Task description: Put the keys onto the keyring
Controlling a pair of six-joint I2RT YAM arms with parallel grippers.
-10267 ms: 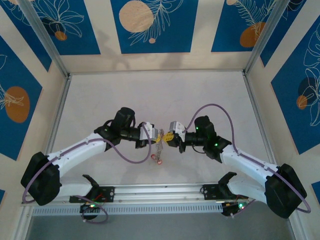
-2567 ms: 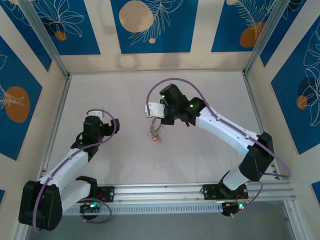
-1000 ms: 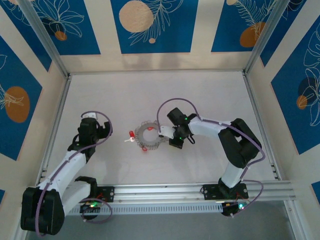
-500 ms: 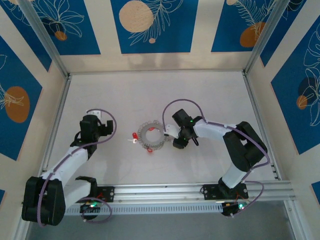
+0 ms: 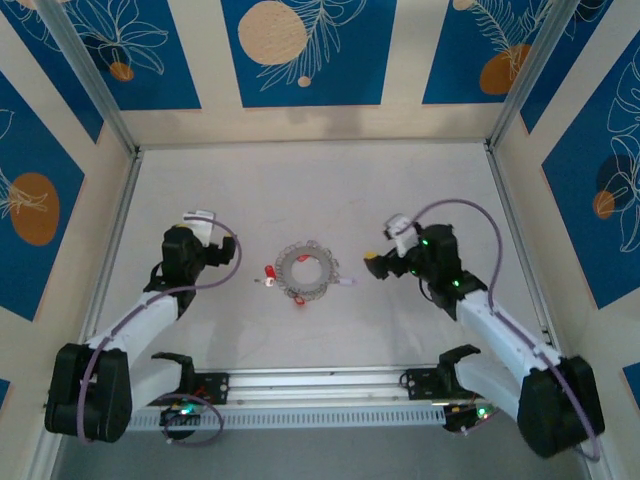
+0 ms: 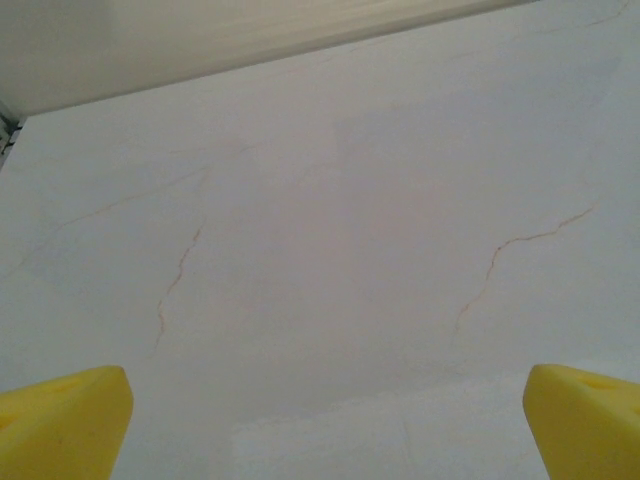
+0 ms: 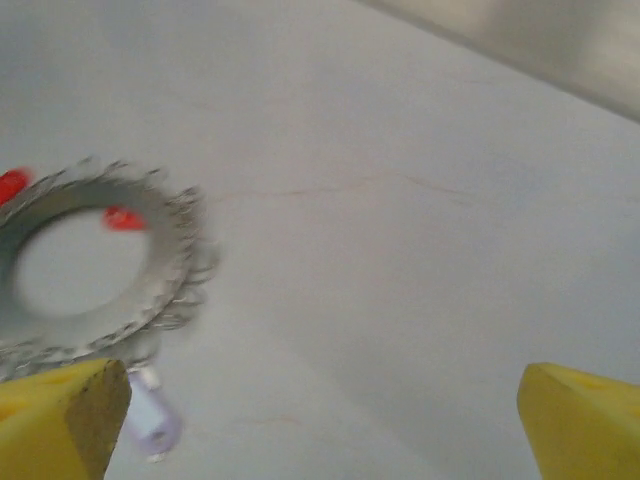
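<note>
Keyring (image 5: 307, 270) lies flat on the table (image 5: 300, 190), with the keys (image 5: 268, 273) at its rim: red ones on its left and near edge, a whitish one on its right. Right claw (image 5: 383, 252) hovers just right of the keyring, fingers spread wide and empty. Left claw (image 5: 203, 224), well to the keyring's left, is also spread apart over bare table.

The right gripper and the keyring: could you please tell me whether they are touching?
Apart. The top external view shows bare table between the open right gripper and the keyring.
</note>
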